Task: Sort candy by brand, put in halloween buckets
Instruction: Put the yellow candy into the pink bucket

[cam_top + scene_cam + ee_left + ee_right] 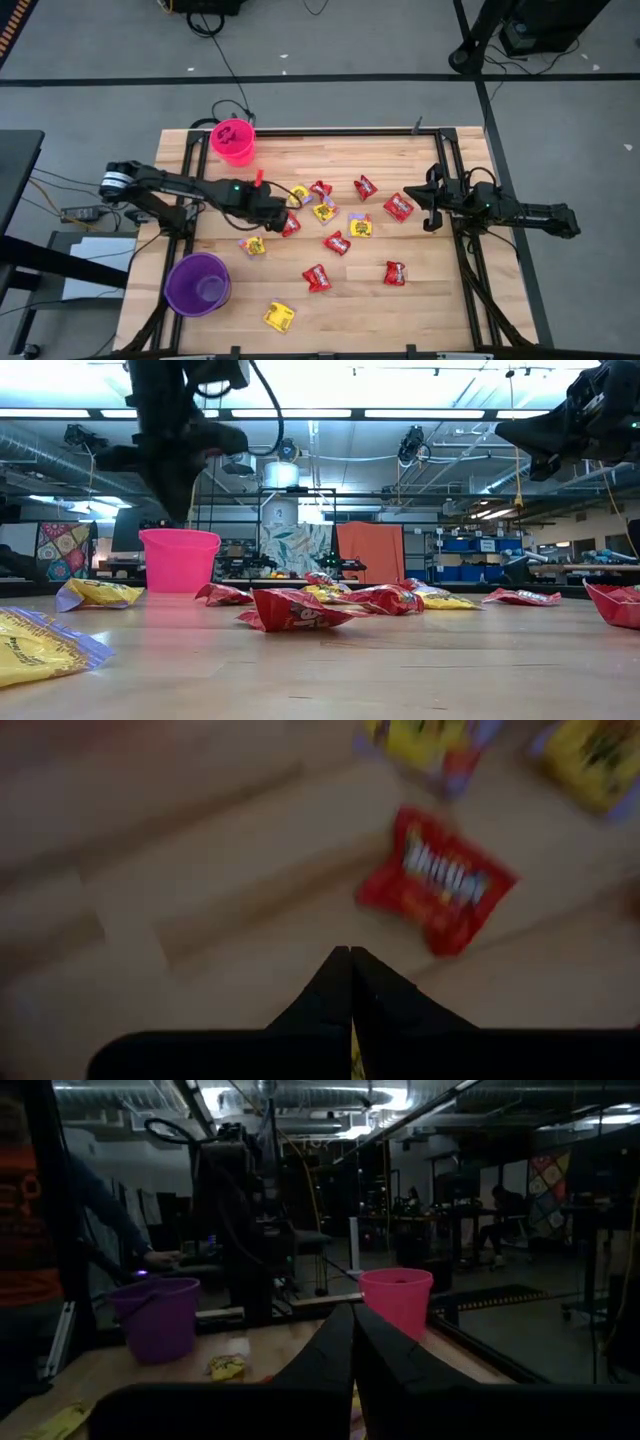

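Observation:
Several small candy packets lie flat on the wooden table, among them a red one (337, 243) and a yellow one (324, 211). The pink bucket (233, 141) stands near the far edge, and the purple bucket (198, 284) stands near the left near corner. My left gripper (286, 208) hangs shut above the left side of the candy spread, beside a yellow packet (298, 195). Its wrist view shows the shut fingers (351, 952) over bare wood, short of a red packet (437, 880). My right gripper (426, 205) waits shut and raised at the table's right side.
Black frame rails (450, 170) run along the table's right, left and far edges. Bare wood (430, 300) lies toward the near right corner. One yellow packet (279, 317) sits alone near the near edge. A person's arm (110, 1220) shows in the room beyond the purple bucket (157, 1317).

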Robot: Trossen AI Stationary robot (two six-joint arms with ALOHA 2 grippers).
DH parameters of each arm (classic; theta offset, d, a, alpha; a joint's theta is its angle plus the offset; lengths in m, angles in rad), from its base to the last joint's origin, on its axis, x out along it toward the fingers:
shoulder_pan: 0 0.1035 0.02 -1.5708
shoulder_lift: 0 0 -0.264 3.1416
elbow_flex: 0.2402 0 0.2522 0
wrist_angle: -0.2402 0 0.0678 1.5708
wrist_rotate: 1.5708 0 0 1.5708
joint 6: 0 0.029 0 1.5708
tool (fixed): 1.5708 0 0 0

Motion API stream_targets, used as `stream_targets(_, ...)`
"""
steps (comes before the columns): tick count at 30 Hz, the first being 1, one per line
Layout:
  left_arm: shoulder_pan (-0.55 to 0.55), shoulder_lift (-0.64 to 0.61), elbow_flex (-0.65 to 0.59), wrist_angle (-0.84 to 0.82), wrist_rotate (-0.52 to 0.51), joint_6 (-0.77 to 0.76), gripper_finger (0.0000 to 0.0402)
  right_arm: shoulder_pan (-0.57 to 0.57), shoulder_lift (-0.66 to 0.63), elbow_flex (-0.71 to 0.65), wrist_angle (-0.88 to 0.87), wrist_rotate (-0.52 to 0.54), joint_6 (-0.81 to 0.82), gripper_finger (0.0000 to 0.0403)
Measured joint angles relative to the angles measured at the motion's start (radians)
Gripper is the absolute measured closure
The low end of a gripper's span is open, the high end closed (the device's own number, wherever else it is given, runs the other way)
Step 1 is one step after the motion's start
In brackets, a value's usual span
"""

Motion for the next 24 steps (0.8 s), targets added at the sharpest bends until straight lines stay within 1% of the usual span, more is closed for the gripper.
stream_targets(5,-0.003,0.064,0.000,-0.007,0.181,-0.001,0.0387,0.000,0.000,0.000,0.000,-0.001,0.000,0.0379)
stream_targets(7,-0.012,0.078,0.000,-0.023,0.214,0.004,0.0376,0.000,0.000,0.000,0.000,-0.002,0.000,0.0375)
stream_targets(10,-0.025,0.084,0.000,-0.067,0.222,0.004,0.0352,0.000,0.000,0.000,0.000,-0.002,0.000,0.0374)
stream_targets(15,-0.041,0.083,0.000,-0.071,0.222,0.008,0.0292,0.000,0.000,0.000,0.000,-0.002,-0.001,0.0378)
stream_targets(19,-0.048,0.083,0.000,-0.065,0.221,0.059,0.0246,0.000,0.000,0.000,0.000,-0.002,-0.003,0.0380)
stream_targets(24,-0.055,0.083,0.000,-0.067,0.221,0.134,0.0213,0.000,0.000,0.000,-0.001,-0.002,-0.003,0.0379)
